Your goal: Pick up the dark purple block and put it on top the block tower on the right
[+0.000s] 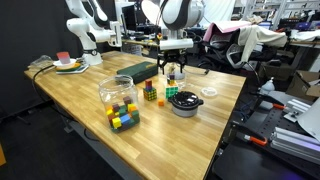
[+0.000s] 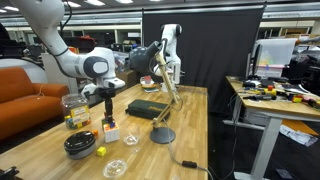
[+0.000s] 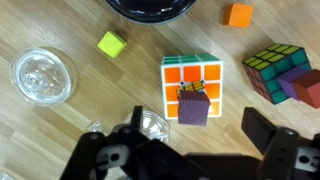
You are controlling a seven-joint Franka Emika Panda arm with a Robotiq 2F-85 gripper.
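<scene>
The dark purple block [image 3: 193,106] lies on a tiny puzzle cube on top of the orange-and-white puzzle cube [image 3: 192,78], a little toward one edge of the cube's upper face and slightly askew. In the wrist view, neither finger touches it.

Containers first. A clear glass jar [image 1: 118,100] stands near a long edge of the wooden desk [image 1: 200,135]. It is partly filled with small coloured blocks: yellow, blue, green and red. Its glass lid [image 3: 43,75] lies flat on the wood, apart from it. A black bowl [image 1: 185,103] sits toward the middle of the desk, just beside the puzzle cubes; whether it holds anything I cannot tell. A plate [image 1: 68,66] with something red on it rests by a far corner.

Loose on the wood near the bowl are a yellow-green block [image 3: 112,43] and an orange block [image 3: 239,14]. A second, multicoloured puzzle cube [image 3: 272,68] stands beside the first, with a purple block [image 3: 306,88] and a red block stacked on top of it.

The arm reaches over the middle of the desk with its wrist pointing straight down. The gripper [image 3: 194,130] hangs directly above the orange-and-white cube — its fingers spread wide on either side of the purple block, grasping nothing. In an exterior view the gripper [image 2: 108,112] sits just over the cube, close but apart.
</scene>
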